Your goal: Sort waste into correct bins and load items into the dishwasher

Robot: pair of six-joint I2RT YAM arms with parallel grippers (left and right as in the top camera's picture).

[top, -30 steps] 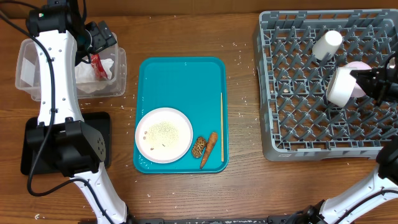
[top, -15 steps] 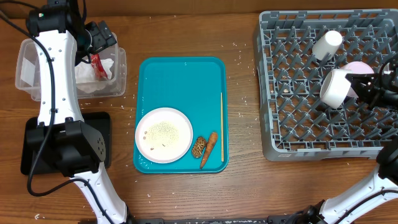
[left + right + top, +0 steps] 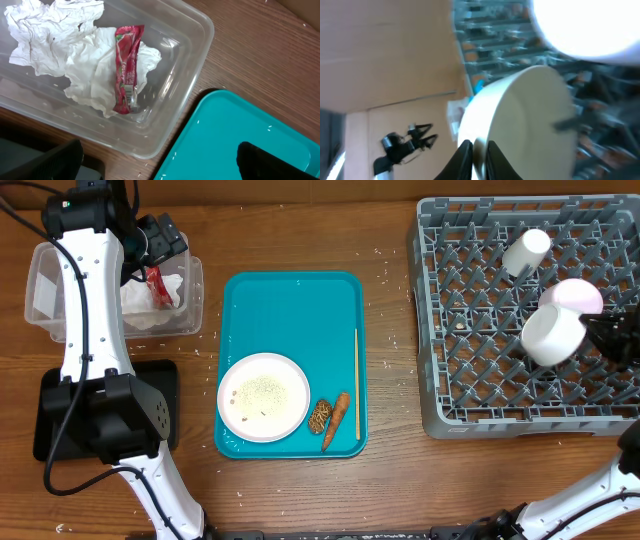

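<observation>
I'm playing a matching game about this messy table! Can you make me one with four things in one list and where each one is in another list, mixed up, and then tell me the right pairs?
Things:
1. red wrapper
2. carrot stick
3. rice grains
4. white cup

Places:
A. on the round white plate
B. in the grey dish rack
C. in the clear plastic tub, on top of crumpled white paper
D. lying straight on the teal tray, beside a brown food lump

Right pairs: 1-C, 2-D, 3-A, 4-B
</observation>
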